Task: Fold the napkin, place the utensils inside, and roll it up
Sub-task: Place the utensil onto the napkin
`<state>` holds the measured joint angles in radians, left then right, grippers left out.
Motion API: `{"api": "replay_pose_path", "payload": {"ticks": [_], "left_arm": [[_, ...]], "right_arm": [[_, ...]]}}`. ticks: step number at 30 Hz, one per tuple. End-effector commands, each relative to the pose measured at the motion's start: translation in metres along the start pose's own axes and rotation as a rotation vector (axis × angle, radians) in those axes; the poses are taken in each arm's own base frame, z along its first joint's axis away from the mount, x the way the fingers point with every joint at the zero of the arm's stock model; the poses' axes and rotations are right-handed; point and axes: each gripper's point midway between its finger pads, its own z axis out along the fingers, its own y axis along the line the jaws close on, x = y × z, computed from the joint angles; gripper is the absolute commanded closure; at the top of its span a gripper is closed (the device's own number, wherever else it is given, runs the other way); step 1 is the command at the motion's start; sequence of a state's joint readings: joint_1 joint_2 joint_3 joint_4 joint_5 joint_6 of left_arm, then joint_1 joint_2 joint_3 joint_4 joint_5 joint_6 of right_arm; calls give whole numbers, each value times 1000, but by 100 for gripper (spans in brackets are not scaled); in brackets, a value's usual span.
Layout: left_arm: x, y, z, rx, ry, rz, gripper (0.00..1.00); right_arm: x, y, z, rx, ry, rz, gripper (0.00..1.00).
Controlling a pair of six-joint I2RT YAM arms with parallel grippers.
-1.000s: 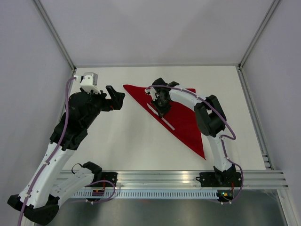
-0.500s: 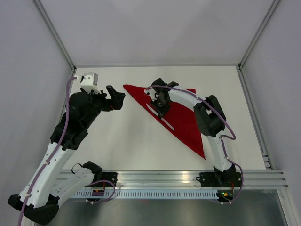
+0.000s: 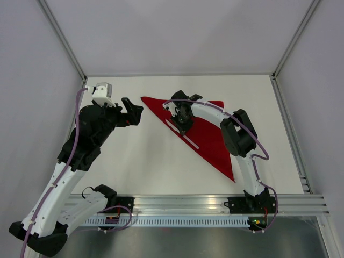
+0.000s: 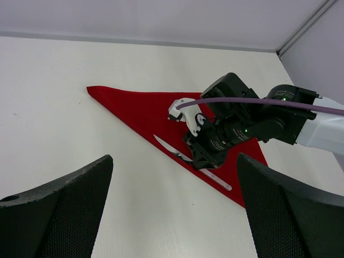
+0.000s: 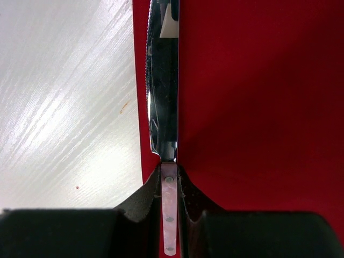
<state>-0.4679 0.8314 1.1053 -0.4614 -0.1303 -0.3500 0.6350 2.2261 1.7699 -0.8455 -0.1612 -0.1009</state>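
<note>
The red napkin [image 3: 212, 134] lies folded into a triangle on the white table, its long edge running from back left to front right. The silver knife [image 3: 173, 124] lies along that edge, blade pointing back left. My right gripper [image 3: 181, 123] is down on the napkin, shut on the knife's pale handle [image 5: 169, 215], with the blade [image 5: 164, 80] stretching ahead over the napkin [image 5: 258, 107]. My left gripper [image 3: 133, 113] is open and empty, held above the table left of the napkin. The left wrist view shows the napkin [image 4: 134, 107], the knife [image 4: 167, 148] and the right gripper [image 4: 200, 158] between its fingers [image 4: 59, 209].
White table surface [image 3: 140, 161] lies left and in front of the napkin. An aluminium rail [image 3: 188, 201] runs along the near edge. Grey walls enclose the back and sides.
My right gripper has shifted slightly to the front left with the knife in it. The left arm has not moved.
</note>
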Motion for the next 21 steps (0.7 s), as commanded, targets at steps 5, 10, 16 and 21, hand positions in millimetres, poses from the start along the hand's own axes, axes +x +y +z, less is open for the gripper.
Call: {"api": "replay_pose_path", "payload": {"ticks": [5, 10, 16, 21], "left_arm": [[-1, 1, 2, -1, -15, 20, 0], [-1, 1, 2, -1, -15, 22, 0], [-2, 1, 1, 4, -20, 24, 0], [-4, -1, 1, 9, -21, 24, 0]], "right_arm": [[-1, -7, 0, 60, 20, 25, 100], [-1, -7, -1, 57, 18, 28, 96], [-6, -4, -9, 48, -2, 26, 75], [-18, 1, -29, 37, -47, 22, 56]]}}
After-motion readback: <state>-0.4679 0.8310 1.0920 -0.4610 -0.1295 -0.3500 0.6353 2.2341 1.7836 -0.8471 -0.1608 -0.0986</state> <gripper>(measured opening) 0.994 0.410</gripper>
